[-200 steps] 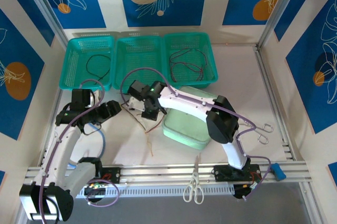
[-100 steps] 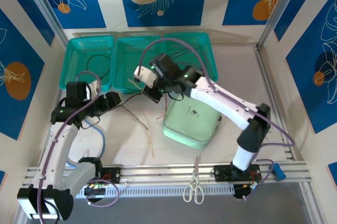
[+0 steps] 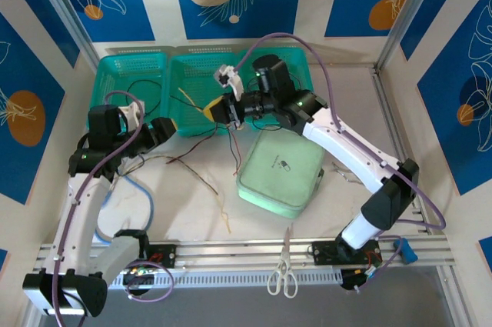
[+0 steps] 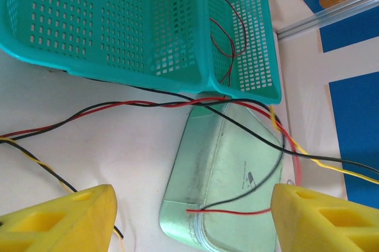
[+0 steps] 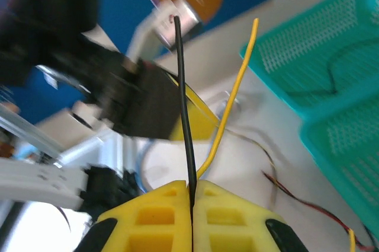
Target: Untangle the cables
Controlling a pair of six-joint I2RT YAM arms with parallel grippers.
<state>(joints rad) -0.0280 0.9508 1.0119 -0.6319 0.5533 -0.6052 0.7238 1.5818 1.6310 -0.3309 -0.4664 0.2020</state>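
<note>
— Teal baskets (image 3: 108, 104) line the far edge from above; where are the cables (image 3: 201, 164)?
— Crossed on the table (image 3: 346, 111) before the baskets, beside a mint case (image 3: 280, 173); the right gripper (image 3: 211, 110) lifts strands by the middle basket; the left gripper (image 3: 157, 133) is raised high at the tangle's left end.
— The left wrist view?
— Its fingers (image 4: 59, 219) are spread wide, gripping nothing; black and red cables twist together ahead, running over the case.
— The right wrist?
— Its pads (image 5: 160, 216) are pinched on a black cable (image 5: 182, 98) and a yellow cable (image 5: 231, 104).
— Best way on?
— Probably clamp the twisted pair with the left; draw the right away slowly, so strands slide apart rather than knot.
</note>
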